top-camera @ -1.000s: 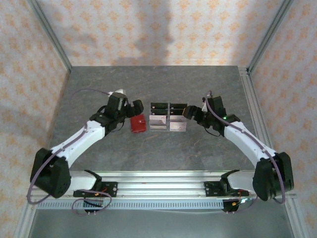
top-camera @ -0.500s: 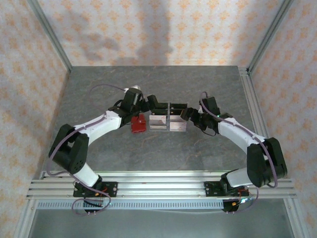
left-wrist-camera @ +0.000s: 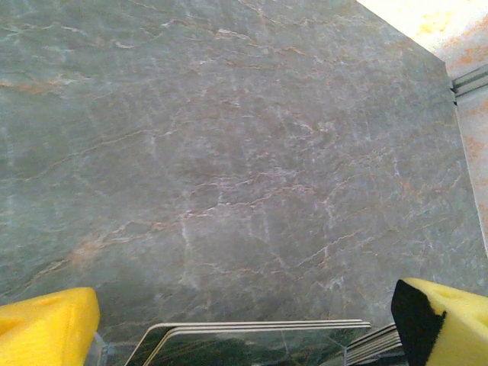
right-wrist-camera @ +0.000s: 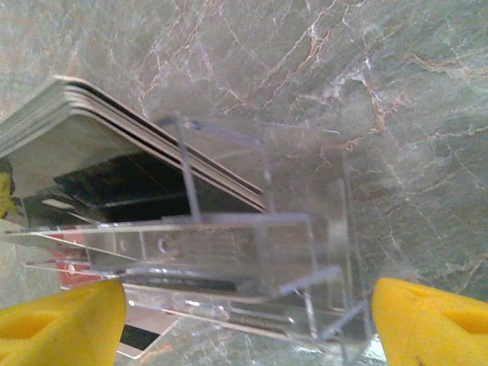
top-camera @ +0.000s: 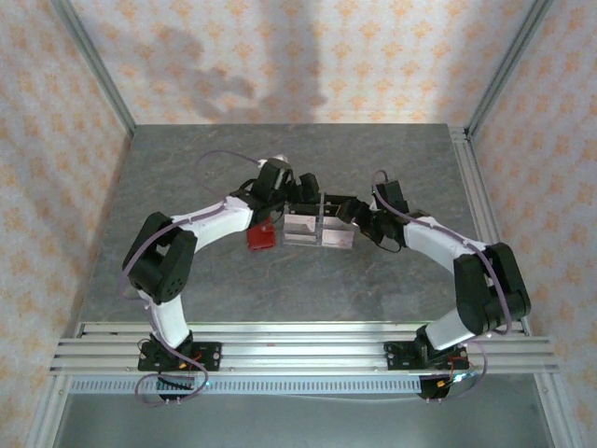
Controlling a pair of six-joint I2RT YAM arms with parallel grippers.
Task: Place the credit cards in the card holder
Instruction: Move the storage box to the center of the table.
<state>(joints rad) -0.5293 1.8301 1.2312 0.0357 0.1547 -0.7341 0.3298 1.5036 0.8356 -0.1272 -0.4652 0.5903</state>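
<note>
Credit cards [right-wrist-camera: 76, 137] are sitting in the clear stand [right-wrist-camera: 229, 236] mid-frame; left gripper [left-wrist-camera: 244, 324] and right gripper [right-wrist-camera: 248, 319] are hanging released.

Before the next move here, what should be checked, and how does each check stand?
1. Left gripper open: ok.
2. Credit cards between its jaws: ok.
3. A card gripped: not ok.
4. Right gripper open, astride the acrylic stand: ok.
5. Right gripper touching the stand: cannot tell.
6. Card holder open to take cards: cannot tell.
</note>
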